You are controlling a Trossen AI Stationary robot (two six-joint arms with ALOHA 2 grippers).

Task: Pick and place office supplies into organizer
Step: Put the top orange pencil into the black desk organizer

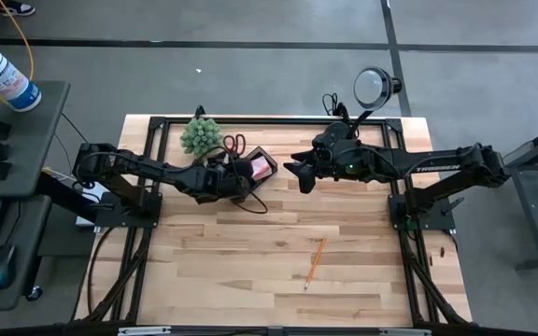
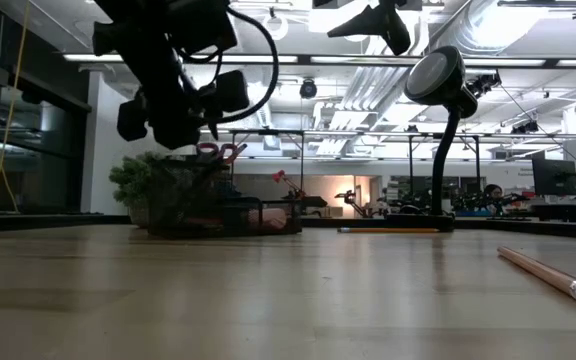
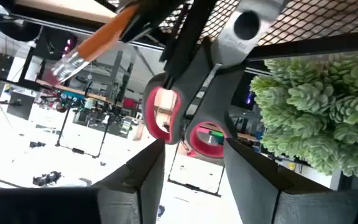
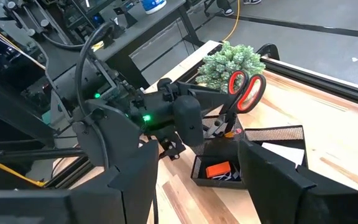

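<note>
Black mesh organizer (image 4: 253,152) near the table's far edge holds my upright red-handled scissors (image 4: 246,91), handles up, and a small red-orange block (image 4: 217,169); my left gripper (image 1: 234,179) and right gripper (image 1: 299,174) both hang released.

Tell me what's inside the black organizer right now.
The organizer holds red-handled scissors standing upright, a small red-orange block on a compartment floor, and a pink sticky-note pad. The left end effector covers part of the organizer, so anything beneath it is hidden.

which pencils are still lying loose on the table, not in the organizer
The pencil on the bare wood near the front of the table and another at the back by the lamp base; a third one stands in the organizer.
</note>
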